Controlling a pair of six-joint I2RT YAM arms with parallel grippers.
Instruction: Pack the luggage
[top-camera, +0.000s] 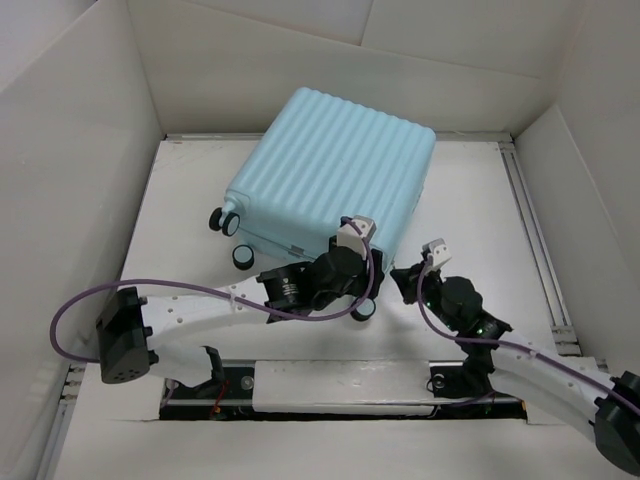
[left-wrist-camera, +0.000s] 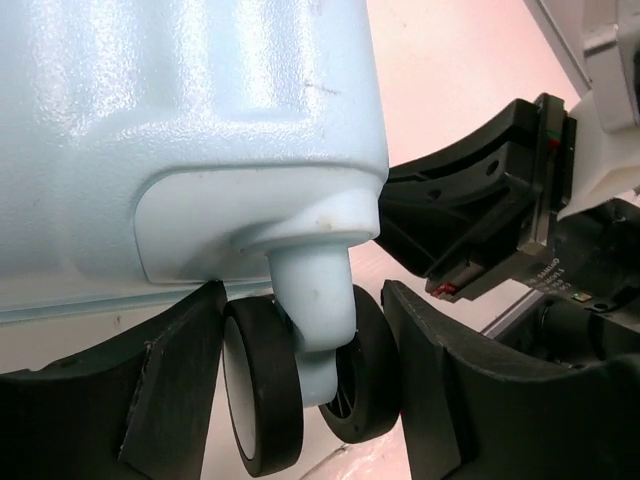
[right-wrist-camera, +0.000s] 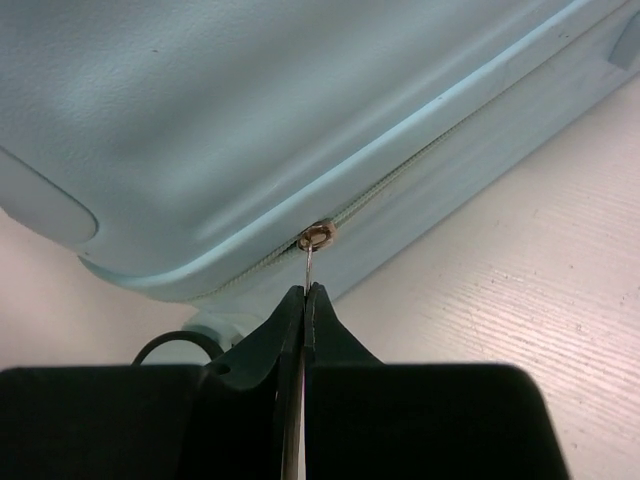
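Setup here is a plain white table (top-camera: 480, 200) boxed in by white panel walls (top-camera: 60, 150) on the left, right and far sides, nothing fancy. The luggage (top-camera: 330, 165) lies flat on its side around the middle of the table, shell shut, ribbed face up and turned at a bit of an angle, with its wheels toward the left and the near side.

From the left wrist cam we see the left gripper (left-wrist-camera: 305, 370) around a caster wheel (left-wrist-camera: 300, 385) at the case's near corner. One finger sits against each side of the twin wheel, so it looks clamped on it.

The right gripper (right-wrist-camera: 304, 300) is just beside it, at the same near edge of the case. Its fingers are pinched together on the thin metal zipper pull (right-wrist-camera: 311, 262), which hangs off the slider on the zip line running between the two shell halves.
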